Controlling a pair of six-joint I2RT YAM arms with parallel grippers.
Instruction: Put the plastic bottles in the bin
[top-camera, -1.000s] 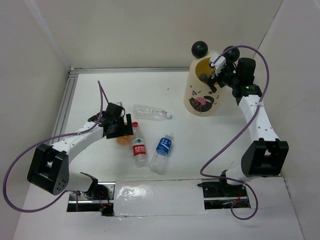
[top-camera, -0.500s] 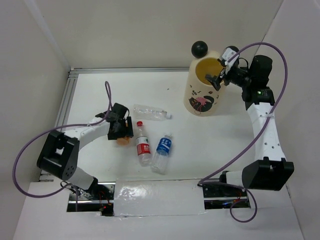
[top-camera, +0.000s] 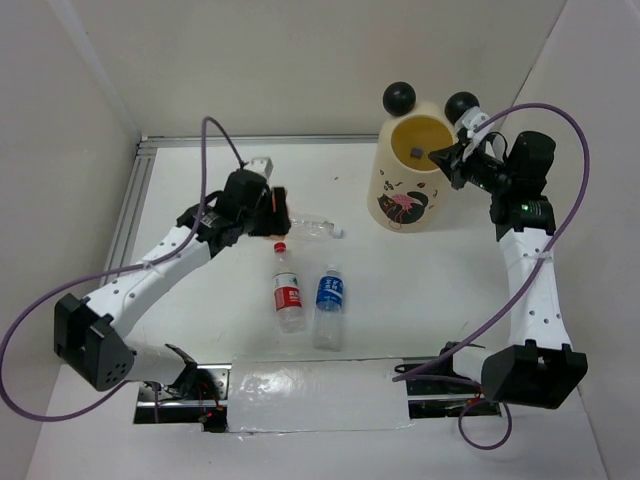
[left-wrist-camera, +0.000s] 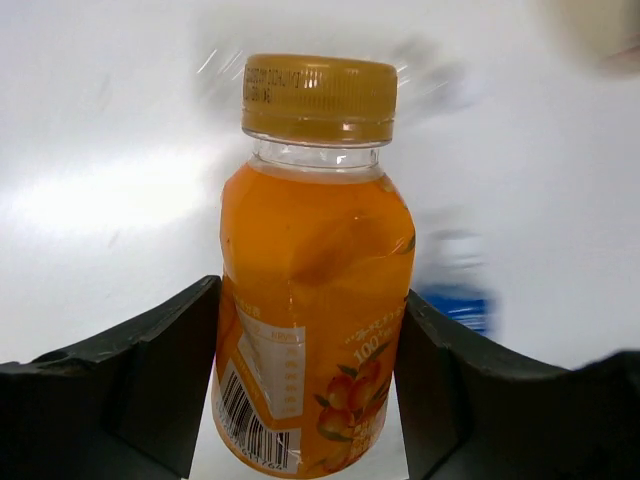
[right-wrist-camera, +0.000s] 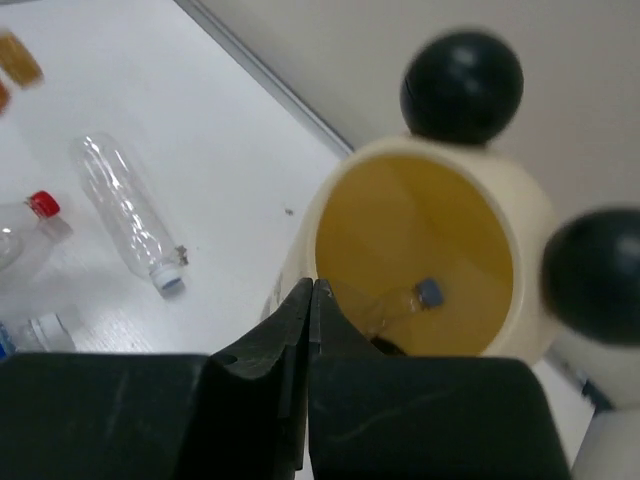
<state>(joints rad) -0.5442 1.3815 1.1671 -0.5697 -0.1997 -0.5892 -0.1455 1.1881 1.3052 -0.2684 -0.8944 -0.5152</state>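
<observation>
My left gripper (left-wrist-camera: 310, 335) is shut on the orange bottle (left-wrist-camera: 312, 260), its fingers (left-wrist-camera: 170, 350) pressing on both sides of the label. In the top view this gripper (top-camera: 262, 205) hangs above the table left of centre. Near it lies a clear unlabelled bottle (top-camera: 305, 227), also in the right wrist view (right-wrist-camera: 125, 210). A red-labelled bottle (top-camera: 287, 296) and a blue-labelled bottle (top-camera: 328, 298) lie side by side closer to me. The cream-yellow bin (top-camera: 400, 205) stands at the back right. A blue-capped bottle (right-wrist-camera: 415, 297) lies inside it. My right gripper (right-wrist-camera: 312, 285) is shut and empty, just at the bin's right rim (top-camera: 441, 158).
An aluminium rail (top-camera: 135, 195) runs along the table's left and back edges, with white walls close behind. A glossy taped strip (top-camera: 310, 395) lies between the arm bases. Purple cables (top-camera: 560, 230) loop out from both arms.
The left gripper closed on the orange bottle and lifted it back and rightward. The right gripper drew back from over the bin toward its right rim and shut.
</observation>
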